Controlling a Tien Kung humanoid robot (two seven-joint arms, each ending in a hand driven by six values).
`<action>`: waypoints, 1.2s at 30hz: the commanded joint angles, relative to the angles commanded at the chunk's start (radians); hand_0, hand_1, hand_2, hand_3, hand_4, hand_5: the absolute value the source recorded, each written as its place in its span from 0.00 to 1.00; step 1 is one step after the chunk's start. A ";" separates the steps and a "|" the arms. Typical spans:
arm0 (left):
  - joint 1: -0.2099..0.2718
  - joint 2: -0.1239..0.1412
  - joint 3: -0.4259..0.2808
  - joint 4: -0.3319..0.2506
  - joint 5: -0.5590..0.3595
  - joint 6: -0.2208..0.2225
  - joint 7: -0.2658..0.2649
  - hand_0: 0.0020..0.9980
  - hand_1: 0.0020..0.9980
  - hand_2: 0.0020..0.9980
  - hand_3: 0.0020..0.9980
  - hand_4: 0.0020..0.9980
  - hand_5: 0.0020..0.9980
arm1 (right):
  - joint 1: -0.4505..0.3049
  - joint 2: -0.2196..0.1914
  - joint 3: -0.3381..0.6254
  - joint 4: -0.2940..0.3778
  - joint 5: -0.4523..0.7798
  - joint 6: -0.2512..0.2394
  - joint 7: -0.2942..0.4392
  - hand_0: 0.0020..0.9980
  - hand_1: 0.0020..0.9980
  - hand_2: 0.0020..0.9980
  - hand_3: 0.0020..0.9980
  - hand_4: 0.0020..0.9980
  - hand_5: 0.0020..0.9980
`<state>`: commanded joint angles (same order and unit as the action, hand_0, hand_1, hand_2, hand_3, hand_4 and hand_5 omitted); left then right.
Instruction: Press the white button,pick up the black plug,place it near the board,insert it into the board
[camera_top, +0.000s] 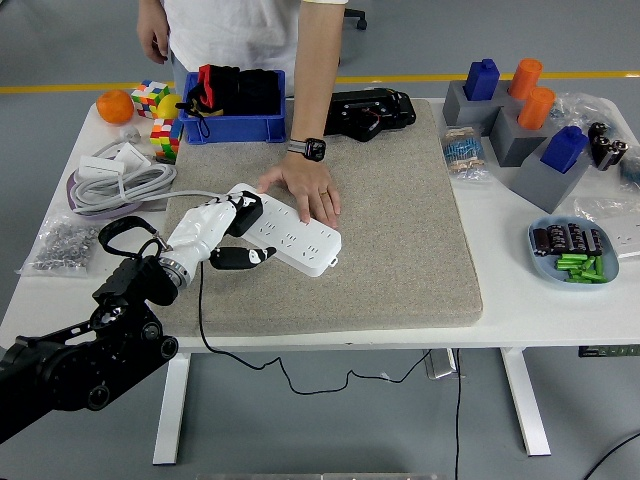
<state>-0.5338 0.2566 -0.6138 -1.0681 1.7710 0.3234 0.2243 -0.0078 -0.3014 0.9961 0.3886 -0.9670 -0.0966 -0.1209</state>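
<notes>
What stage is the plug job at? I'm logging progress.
Picking up looks done: the left hand holds the black plug at the power strip's left end. A person's hand steadies the strip. Seating the plug fully looks unfinished. Whether the button was pressed can't be told.

- I see a blue bin (232, 127) at the far edge of the grey mat (400, 250);
- an orange (113, 105) far left;
- a blue dish (575, 253) of batteries on my right
</notes>
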 joint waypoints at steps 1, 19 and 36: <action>0.000 0.002 -0.011 -0.009 0.001 0.003 -0.001 0.81 0.87 0.82 0.78 0.86 0.47 | 0.000 0.000 0.000 0.000 0.000 0.000 0.000 0.56 0.48 0.50 0.50 0.64 0.38; 0.104 0.003 -0.354 -0.224 0.041 0.052 -0.035 0.81 0.88 0.82 0.78 0.84 0.47 | -0.001 0.003 0.008 0.000 -0.001 0.000 0.000 0.56 0.48 0.50 0.50 0.64 0.38; 0.286 -0.042 -0.722 -0.195 -0.007 0.050 -0.066 0.81 0.88 0.82 0.77 0.83 0.46 | 0.001 0.003 0.021 0.001 -0.006 -0.001 0.000 0.56 0.48 0.50 0.50 0.64 0.38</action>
<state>-0.2473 0.2149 -1.3362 -1.2629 1.7644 0.3738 0.1586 -0.0064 -0.2986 1.0172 0.3900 -0.9725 -0.0974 -0.1212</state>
